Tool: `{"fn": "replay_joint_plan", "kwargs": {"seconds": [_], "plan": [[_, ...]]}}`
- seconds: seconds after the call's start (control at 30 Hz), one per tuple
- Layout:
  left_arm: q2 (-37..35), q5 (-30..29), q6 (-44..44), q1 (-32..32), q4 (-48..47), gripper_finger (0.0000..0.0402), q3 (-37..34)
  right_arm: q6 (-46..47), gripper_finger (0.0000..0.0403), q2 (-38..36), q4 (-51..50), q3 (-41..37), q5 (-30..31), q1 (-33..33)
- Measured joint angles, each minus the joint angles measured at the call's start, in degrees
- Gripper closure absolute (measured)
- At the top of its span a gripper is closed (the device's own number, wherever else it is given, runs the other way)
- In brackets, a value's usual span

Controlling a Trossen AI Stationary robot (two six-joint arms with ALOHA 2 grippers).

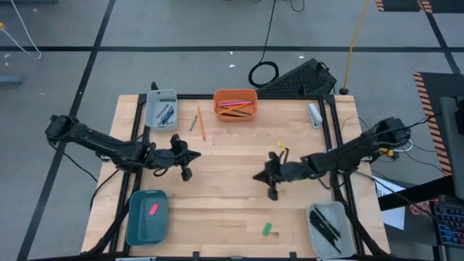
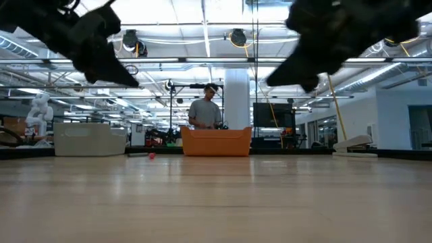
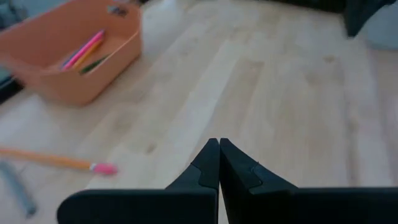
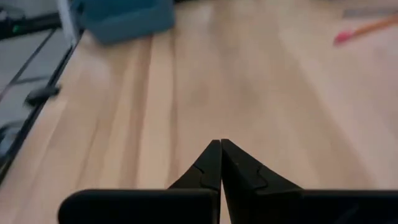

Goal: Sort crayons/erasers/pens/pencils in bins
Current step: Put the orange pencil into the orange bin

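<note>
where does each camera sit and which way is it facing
High: overhead, facing down at the wooden table; both arms show.
Low: tabletop level, facing the orange plastic bin; arms overhead.
Left wrist: faces that bin past the shut left gripper.
Right wrist: faces the teal bin past the shut right gripper.
Three share the orange bin.
</note>
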Motion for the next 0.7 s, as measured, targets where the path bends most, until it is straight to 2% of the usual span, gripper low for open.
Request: {"fn": "replay_joint_plan", "kwargs": {"seconds": [0.1,0.27,0.47,0.7], "plan": [[-1.48,0.1,-1.55,2.09,-2.3,0.0399,-1.85,-2.65,0.0402,4.63,6.31,1.35,-0.07,-4.32],[-1.77,0.17,-3.77,6.86,-3.88,0.04,-4.45,-4.85,0.0402,11.0,11.43,4.12,-0.06,-9.98],[-6.27,-0.87,-3.55,9.09,-2.57,0.04,-8.92,-8.69,0.0402,21.02,16.09,12.74,-0.02,-13.2],[-15.0,-0.07,-0.18,11.07,8.26,0.04,-17.07,-8.86,0.0403,32.24,17.28,23.88,1.66,-17.29]]}}
